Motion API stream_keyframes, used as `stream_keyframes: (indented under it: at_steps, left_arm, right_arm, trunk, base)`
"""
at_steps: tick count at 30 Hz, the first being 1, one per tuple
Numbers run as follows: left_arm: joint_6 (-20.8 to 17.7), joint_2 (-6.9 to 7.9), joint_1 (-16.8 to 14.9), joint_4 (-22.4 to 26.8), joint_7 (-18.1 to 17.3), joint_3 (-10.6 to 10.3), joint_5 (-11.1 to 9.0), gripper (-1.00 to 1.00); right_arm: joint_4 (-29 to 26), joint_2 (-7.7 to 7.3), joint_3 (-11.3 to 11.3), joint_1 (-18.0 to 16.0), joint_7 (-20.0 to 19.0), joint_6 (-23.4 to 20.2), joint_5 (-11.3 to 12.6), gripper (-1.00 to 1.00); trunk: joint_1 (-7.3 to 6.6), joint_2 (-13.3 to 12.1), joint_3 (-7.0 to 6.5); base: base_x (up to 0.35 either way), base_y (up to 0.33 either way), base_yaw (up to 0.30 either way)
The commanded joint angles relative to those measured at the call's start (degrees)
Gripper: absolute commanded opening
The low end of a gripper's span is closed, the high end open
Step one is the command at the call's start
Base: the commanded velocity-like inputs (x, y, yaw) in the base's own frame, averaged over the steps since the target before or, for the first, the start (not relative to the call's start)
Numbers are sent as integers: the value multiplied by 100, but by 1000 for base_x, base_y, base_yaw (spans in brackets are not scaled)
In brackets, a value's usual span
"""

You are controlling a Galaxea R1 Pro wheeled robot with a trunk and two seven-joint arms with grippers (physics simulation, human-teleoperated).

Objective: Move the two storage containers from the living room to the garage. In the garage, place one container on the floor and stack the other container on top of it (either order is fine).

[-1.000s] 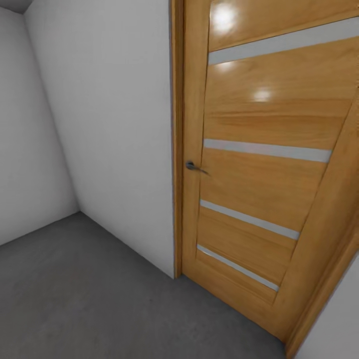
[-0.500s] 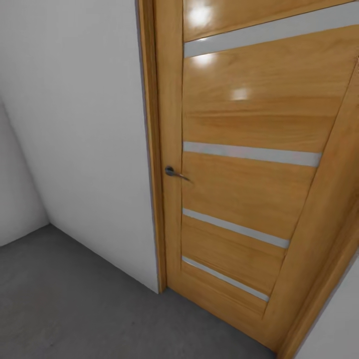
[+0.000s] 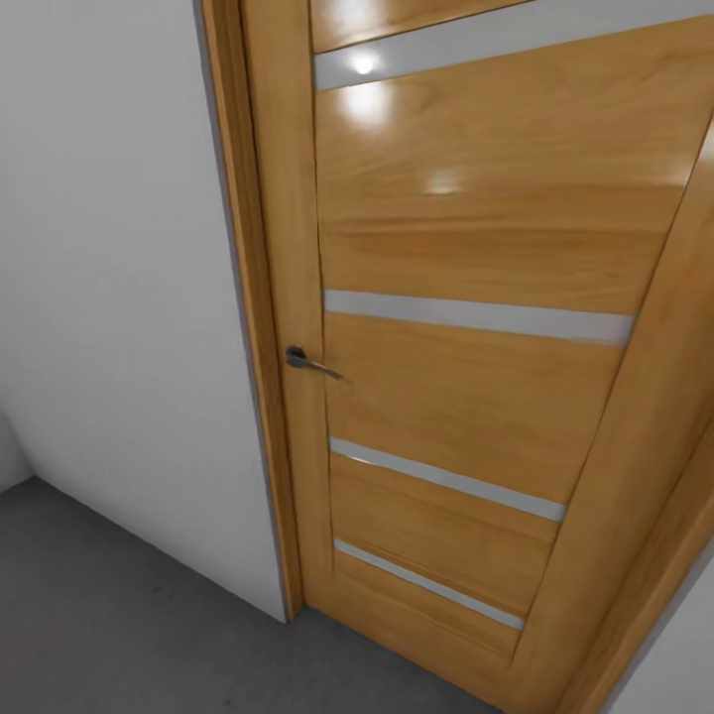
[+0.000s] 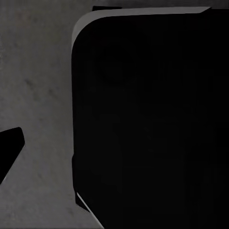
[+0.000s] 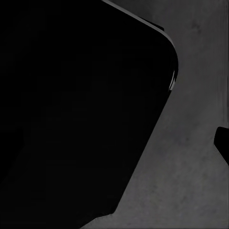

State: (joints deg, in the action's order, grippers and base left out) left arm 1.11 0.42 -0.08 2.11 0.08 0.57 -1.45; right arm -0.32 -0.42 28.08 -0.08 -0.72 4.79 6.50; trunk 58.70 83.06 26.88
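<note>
Two wrist views, each with a black rounded robot part over dark speckled floor (image 4: pixel 38 86); jaw state cannot be told on either arm. Head view: wooden door (image 3: pixel 476 297) with pale stripes across centre and right, grey lever handle (image 3: pixel 309 362) at centre left, white wall (image 3: pixel 109 297) at left. Storage containers unseen; judged a travel step in the garage, next calling for passing the door.

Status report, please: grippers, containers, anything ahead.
Gripper state: cannot tell from either wrist view. Facing closed wooden door, handle at its left edge, white wall beside it. Grey floor below.
</note>
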Motion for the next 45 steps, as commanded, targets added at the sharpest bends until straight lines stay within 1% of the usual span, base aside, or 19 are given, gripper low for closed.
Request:
stream_keyframes:
  at_steps: [1,9,15,23,45]
  left_arm:
    - [12,0,-1,0,1,4,-14,100]
    - [16,2,-1,0,1,5,-13,100]
    - [132,2,-1,0,1,-3,-17,100]
    - [151,2,-1,0,1,-4,-22,100]
    - [152,-5,-1,0,1,-4,-22,100]
  right_arm:
    - [-3,-2,48,-1,-7,13,61,100]
    - [-3,-2,48,-1,-7,13,61,100]
    - [-3,-2,48,-1,-7,13,62,100]
    - [-3,3,48,-1,-7,13,62,100]
    - [-3,11,48,-1,-7,13,62,100]
  trunk:
    - [3,2,5]
    - [3,2,5]
    - [3,2,5]
    - [3,2,5]
    - [3,2,5]
  base:
    - [322,0,-178]
    - [285,0,-96]
    - [37,0,-6]
    - [40,0,-19]
    - [2,0,-213]
